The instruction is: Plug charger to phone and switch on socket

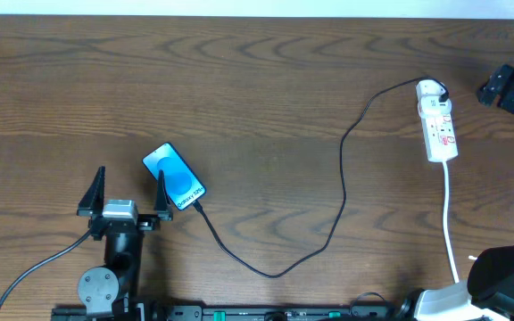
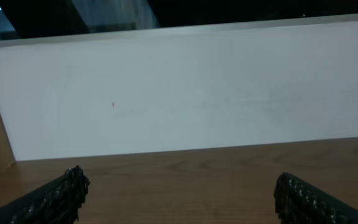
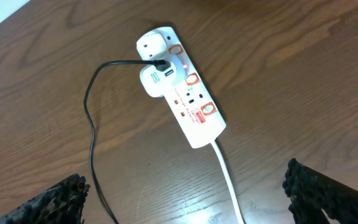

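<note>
Evenly brown table (image 1: 266, 80) holds phone (image 1: 174, 176), meets white wall (image 2: 185, 93).

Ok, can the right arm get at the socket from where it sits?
Probably yes: the socket lies uncovered ahead of the open right gripper, only its white cord and the black charger cable between them; the charger trails off sideways.

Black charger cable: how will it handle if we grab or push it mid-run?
Probably floppy: the charger cable lies in loose curves, so a push would likely just bend it locally. It looks thin, so likely light and apt to slip from a grip. Both ends seem plugged in, at the phone and the power strip, so a tug may drag either.
</note>
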